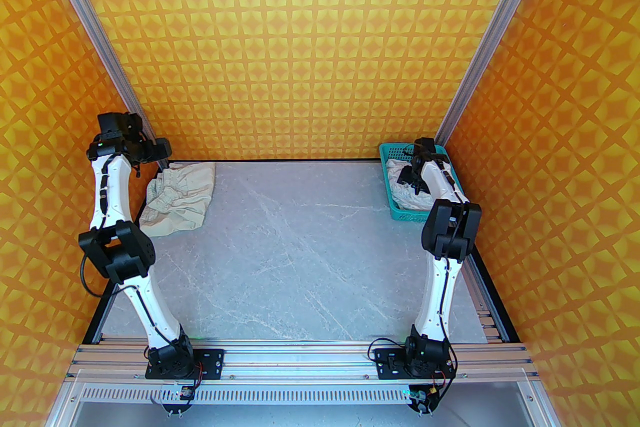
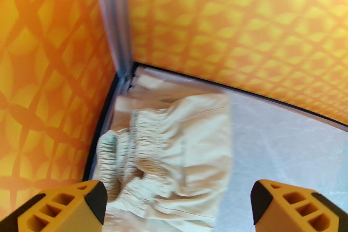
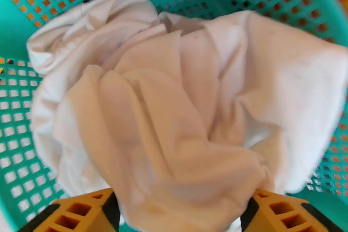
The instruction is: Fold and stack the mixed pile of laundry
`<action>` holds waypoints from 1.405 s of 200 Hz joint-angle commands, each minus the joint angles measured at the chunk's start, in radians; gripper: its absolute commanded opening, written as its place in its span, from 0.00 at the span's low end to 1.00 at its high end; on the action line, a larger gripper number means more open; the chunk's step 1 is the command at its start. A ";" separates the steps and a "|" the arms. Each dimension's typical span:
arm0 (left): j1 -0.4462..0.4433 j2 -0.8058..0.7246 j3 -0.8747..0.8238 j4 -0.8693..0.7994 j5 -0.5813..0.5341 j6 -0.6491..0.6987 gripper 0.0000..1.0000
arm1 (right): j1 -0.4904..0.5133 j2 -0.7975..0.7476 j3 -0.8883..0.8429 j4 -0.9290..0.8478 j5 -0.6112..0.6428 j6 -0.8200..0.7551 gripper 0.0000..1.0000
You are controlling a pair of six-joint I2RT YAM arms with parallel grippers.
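The beige-cream garment (image 1: 180,197) lies crumpled on the surface (image 1: 310,255) in its far left corner. Its gathered elastic band (image 2: 138,127) is bunched toward the left edge, and a smoother panel spreads toward the middle. Its far side comes close to the back edge.

The white shirt (image 1: 406,197) is well apart from it, heaped in loose folds inside the teal mesh basket (image 1: 387,154), which stands in the far right corner of the surface. In the right wrist view the shirt covers most of the basket floor. One rolled end lies near the mesh wall, and a broad flap reaches toward the rim on the other side.

The left fingers (image 1: 157,149) hang above the beige-cream garment, close to the aluminium corner post (image 1: 120,79). They are spread wide and no cloth is caught between them; the garment lies below the gap.

The right fingers (image 1: 414,179) are down in the basket. They stand partly apart, with a thick fold of the white shirt filling the gap and meeting both inner faces. Whether they press it hard enough to hold it, I cannot tell.

Each arm reaches from its base at the near edge to its own far corner, and orange patterned walls (image 1: 320,39) enclose the back and both sides.
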 commanded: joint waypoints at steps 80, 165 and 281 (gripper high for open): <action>-0.337 -0.503 -0.792 0.417 0.187 -0.214 0.78 | -0.006 -0.335 -0.175 0.159 -0.147 -0.015 0.00; -0.544 -0.783 -1.081 0.502 0.252 -0.261 0.76 | 0.278 -1.073 -0.446 0.350 -0.364 -0.007 0.00; -0.606 -1.053 -1.215 0.442 0.244 -0.261 0.76 | 0.614 -1.096 -0.519 0.285 -0.672 0.106 0.00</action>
